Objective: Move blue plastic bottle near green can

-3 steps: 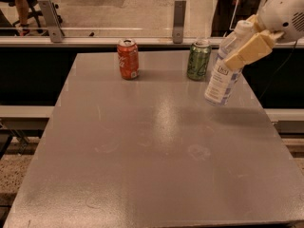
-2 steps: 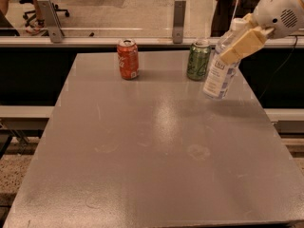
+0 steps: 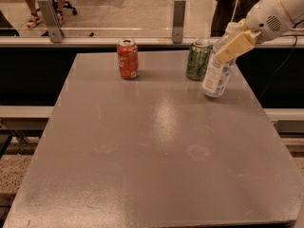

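The blue plastic bottle [image 3: 217, 72], clear with a white-and-blue label and a white cap, is at the table's far right, tilted, with its base at the table surface. It sits just right of the green can [image 3: 198, 59], which stands upright near the far edge. My gripper [image 3: 236, 45] comes in from the upper right on a white arm; its tan fingers [image 3: 237, 45] are shut on the bottle's upper part.
A red-orange soda can [image 3: 128, 59] stands upright at the table's far left-centre. The grey table [image 3: 152, 146] ends close to the bottle on the right. A glass barrier with metal posts [image 3: 178, 14] runs behind the table. People stand beyond it.
My gripper has carried the bottle a little to the left and farther back, closer to the green can. The cans have not moved.
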`<state>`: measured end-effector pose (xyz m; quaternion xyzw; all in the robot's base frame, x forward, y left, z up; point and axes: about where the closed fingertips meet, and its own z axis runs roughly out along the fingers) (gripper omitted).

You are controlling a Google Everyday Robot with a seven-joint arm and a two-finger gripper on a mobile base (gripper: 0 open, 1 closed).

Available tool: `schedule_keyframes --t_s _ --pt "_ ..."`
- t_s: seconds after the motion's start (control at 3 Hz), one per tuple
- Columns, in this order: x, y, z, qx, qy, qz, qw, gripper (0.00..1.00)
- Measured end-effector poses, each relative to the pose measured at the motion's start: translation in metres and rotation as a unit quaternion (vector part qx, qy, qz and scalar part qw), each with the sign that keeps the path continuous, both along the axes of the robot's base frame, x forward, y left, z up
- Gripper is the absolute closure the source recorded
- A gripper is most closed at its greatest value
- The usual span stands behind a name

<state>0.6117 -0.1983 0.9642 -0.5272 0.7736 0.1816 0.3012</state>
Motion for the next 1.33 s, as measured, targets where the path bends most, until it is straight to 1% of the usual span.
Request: schedule_keyframes --t_s 0.67,1.0,1.33 --pt "0.025 -0.011 -0.008 -0.012 -0.012 -0.014 0.9998 1.00" --pt "0.030 -0.014 -0.011 -0.020 -0.007 -0.013 0.9997 0.82" --pt "0.034 -0.014 -0.014 -0.012 -0.003 -0.010 0.9999 0.59"
